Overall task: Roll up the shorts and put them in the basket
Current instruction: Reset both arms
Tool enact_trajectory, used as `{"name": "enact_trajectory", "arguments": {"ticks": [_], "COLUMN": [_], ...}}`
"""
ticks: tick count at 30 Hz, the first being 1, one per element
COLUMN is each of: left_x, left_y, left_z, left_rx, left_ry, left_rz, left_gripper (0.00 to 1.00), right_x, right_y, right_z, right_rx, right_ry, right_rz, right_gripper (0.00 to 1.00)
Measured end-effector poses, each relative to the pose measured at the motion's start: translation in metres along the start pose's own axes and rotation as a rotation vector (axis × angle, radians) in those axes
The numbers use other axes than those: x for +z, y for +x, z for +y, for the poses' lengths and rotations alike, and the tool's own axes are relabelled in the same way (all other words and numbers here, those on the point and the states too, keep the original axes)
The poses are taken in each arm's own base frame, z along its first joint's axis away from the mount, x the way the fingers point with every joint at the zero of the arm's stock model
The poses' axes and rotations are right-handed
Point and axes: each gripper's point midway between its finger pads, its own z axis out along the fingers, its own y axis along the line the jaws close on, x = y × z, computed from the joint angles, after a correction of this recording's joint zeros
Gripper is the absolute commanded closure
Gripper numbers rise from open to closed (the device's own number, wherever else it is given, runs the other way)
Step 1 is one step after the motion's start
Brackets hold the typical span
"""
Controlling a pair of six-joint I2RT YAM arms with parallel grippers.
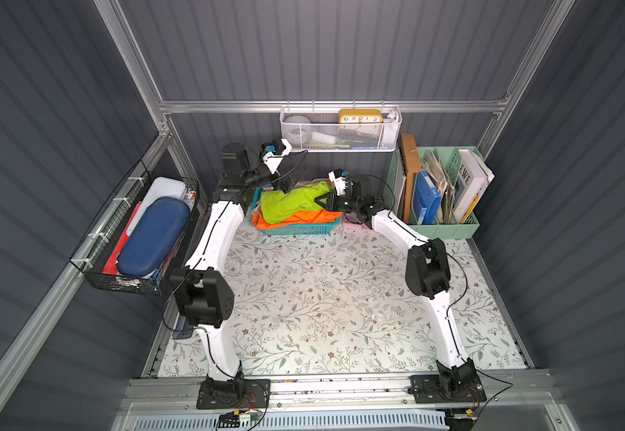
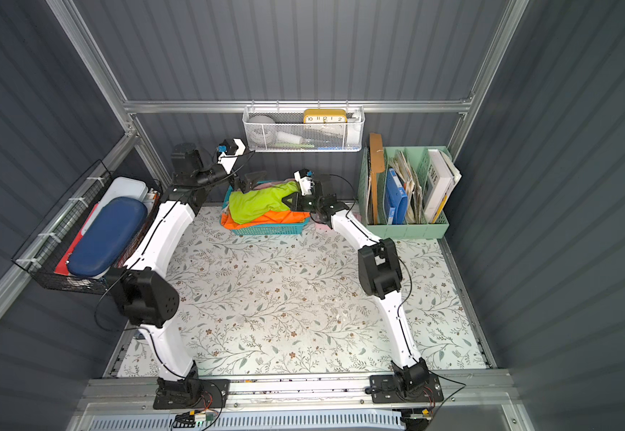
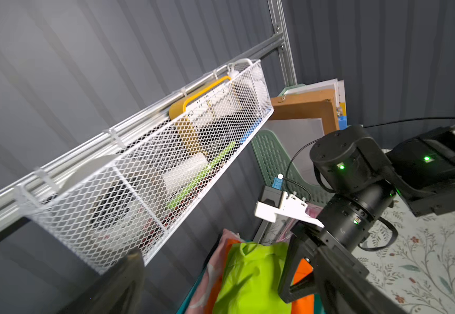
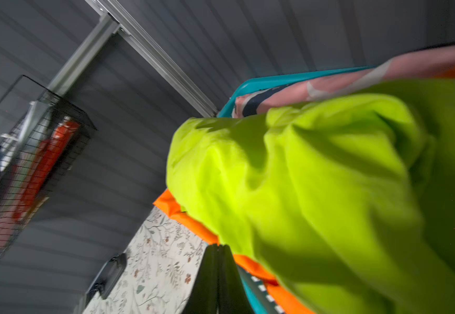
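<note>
The lime-green shorts lie crumpled on top of a pile of clothes in a teal basket at the back of the table. My right gripper is at the shorts' right edge. In the right wrist view its fingertips are pressed together beside the green fabric, with nothing visible between them. My left gripper hangs wide open above the basket's back left corner, apart from the shorts.
An orange garment and a pink one lie under the shorts. A white mesh basket hangs on the back wall just above. A green file organizer stands at the right and a black wire basket at the left.
</note>
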Motion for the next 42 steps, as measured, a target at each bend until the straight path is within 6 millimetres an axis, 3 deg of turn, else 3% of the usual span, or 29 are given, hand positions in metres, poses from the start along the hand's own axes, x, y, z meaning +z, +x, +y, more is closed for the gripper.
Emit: {"name": "enact_trajectory", "arguments": {"ticks": [3,6,8,10,13,15,17,20,24,26,29,35,39,42], "left_x": [-0.027,-0.053,-0.071,-0.089,-0.118,-0.135,-0.149,-0.162,-0.170,-0.174,-0.176,-0.171,-0.177,-0.182], "left_y": [0.001,0.020,0.045,0.073,0.124,0.155,0.185,0.221,0.263,0.281,0.296,0.304,0.307,0.311], "left_z": [-0.013,-0.023,-0.035,-0.047,-0.067,-0.076,-0.087,-0.102,-0.117,-0.125,-0.130,-0.123,-0.114,-0.111], "left_rx": [-0.045,-0.115,-0.184,-0.247,-0.328,-0.365,-0.388,-0.397,-0.416,-0.423,-0.421,-0.396,-0.401,-0.414], "left_ry": [-0.100,-0.223,-0.307,-0.383,-0.514,-0.599,-0.665,-0.720,-0.763,-0.780,-0.799,-0.815,-0.828,-0.842], "left_rz": [0.022,0.071,0.127,0.183,0.278,0.333,0.381,0.427,0.478,0.497,0.496,0.440,0.410,0.401], "left_gripper": [0.00,0.00,0.00,0.00,0.00,0.00,0.00,0.00,0.00,0.01,0.00,0.01,0.00,0.00], "right_x": [-0.032,-0.072,-0.102,-0.128,-0.175,-0.207,-0.244,-0.297,-0.345,-0.355,-0.355,-0.353,-0.355,-0.354], "right_y": [-0.011,-0.017,-0.018,-0.013,0.009,0.029,0.059,0.106,0.144,0.153,0.157,0.158,0.191,0.202], "right_z": [0.033,0.064,0.078,0.079,0.053,0.018,-0.030,-0.086,-0.125,-0.136,-0.143,-0.166,-0.171,-0.174], "right_rx": [-0.063,-0.143,-0.196,-0.225,-0.215,-0.179,-0.122,-0.039,0.022,0.021,-0.026,-0.066,-0.068,-0.081], "right_ry": [-0.012,0.018,0.068,0.132,0.275,0.398,0.567,0.784,0.948,0.986,0.995,1.003,1.001,0.995], "right_rz": [-0.030,-0.060,-0.081,-0.096,-0.112,-0.114,-0.107,-0.092,-0.119,-0.136,-0.135,-0.174,-0.168,-0.187], "right_gripper": [0.01,0.01,0.01,0.01,0.01,0.01,0.01,0.01,0.01,0.01,0.01,0.01,0.01,0.01]}}
